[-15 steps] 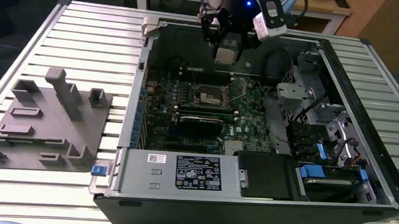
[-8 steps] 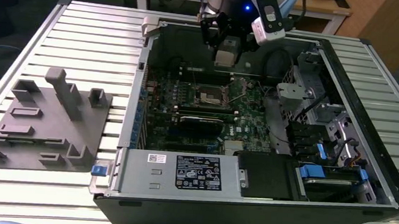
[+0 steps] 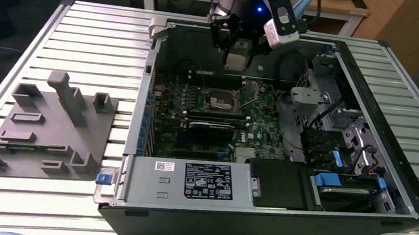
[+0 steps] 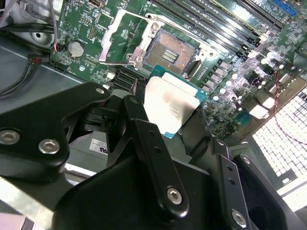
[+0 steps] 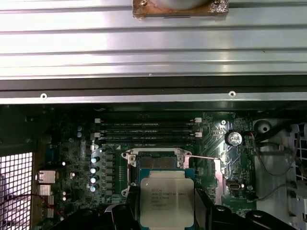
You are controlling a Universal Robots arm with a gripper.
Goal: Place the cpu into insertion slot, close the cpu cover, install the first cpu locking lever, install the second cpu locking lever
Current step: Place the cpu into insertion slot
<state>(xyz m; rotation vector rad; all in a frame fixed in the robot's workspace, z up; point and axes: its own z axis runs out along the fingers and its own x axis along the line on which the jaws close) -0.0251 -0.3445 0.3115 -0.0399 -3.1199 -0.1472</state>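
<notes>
My gripper [image 3: 236, 57] is shut on the cpu [image 3: 236, 62], a flat grey square with a thin green edge, held by two opposite sides between black fingers [image 4: 139, 120]. In both wrist views the cpu [image 4: 170, 105] [image 5: 167, 199] hangs above the motherboard, just short of the insertion slot [image 4: 173, 51] [image 5: 158, 162]. The slot [image 3: 222, 99] lies bare, dark in the centre with a silver rim. The cpu cover [image 4: 122, 40] is swung open, lying on the coin-battery side of the slot. A thin metal locking lever [image 5: 204, 156] stands free beside the slot.
The open computer case [image 3: 138, 117] lies on a slatted aluminium table [image 3: 88, 35]. Long black memory slots [image 5: 146, 129] run beside the socket. A power supply box [image 3: 189, 180] fills the near end, with drive bays [image 3: 343, 133] on the exterior view's right. A grey fixture [image 3: 44, 127] sits on the exterior view's left.
</notes>
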